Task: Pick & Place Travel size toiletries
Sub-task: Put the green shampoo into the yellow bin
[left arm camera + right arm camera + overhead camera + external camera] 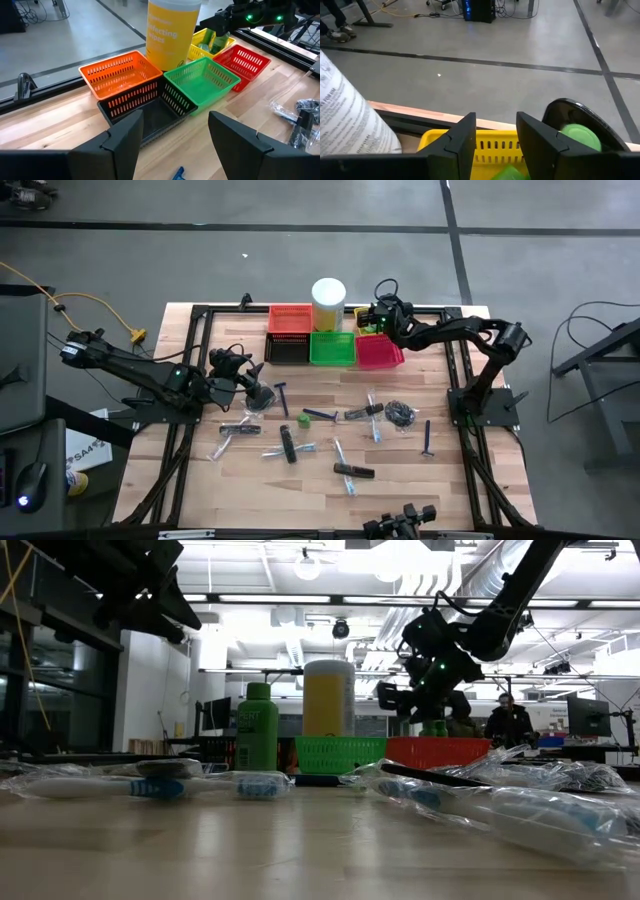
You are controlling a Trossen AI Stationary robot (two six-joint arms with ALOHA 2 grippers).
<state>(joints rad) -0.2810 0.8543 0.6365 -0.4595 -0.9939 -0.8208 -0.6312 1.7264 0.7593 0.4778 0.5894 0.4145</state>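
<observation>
The left hand [255, 393] hangs high over the left part of the counter [250, 490], its 2 fingers spread wide with nothing between them. Just beside it lies a blue razor [283, 395]. Going right, the toiletries are scattered on the wood: a black stick [288, 444], a wrapped toothbrush [337, 452], another black stick [354, 471], a dark coiled bundle [401, 414] and a thin blue razor [427, 436].

At the back stand the orange basket [290, 318], the green basket [332, 348], the red basket [378, 351] and a tall white tub [328, 304].

The right hand [495, 137] hovers over the yellow basket [495, 145], fingers partly apart, holding nothing I can see. A green lump [507, 174] sits in that basket under it.

These things look light. The wrapped ones are probably slippery and crinkly, so pinch them across the middle. The sticks look stiff; grab them mid-way too.
</observation>
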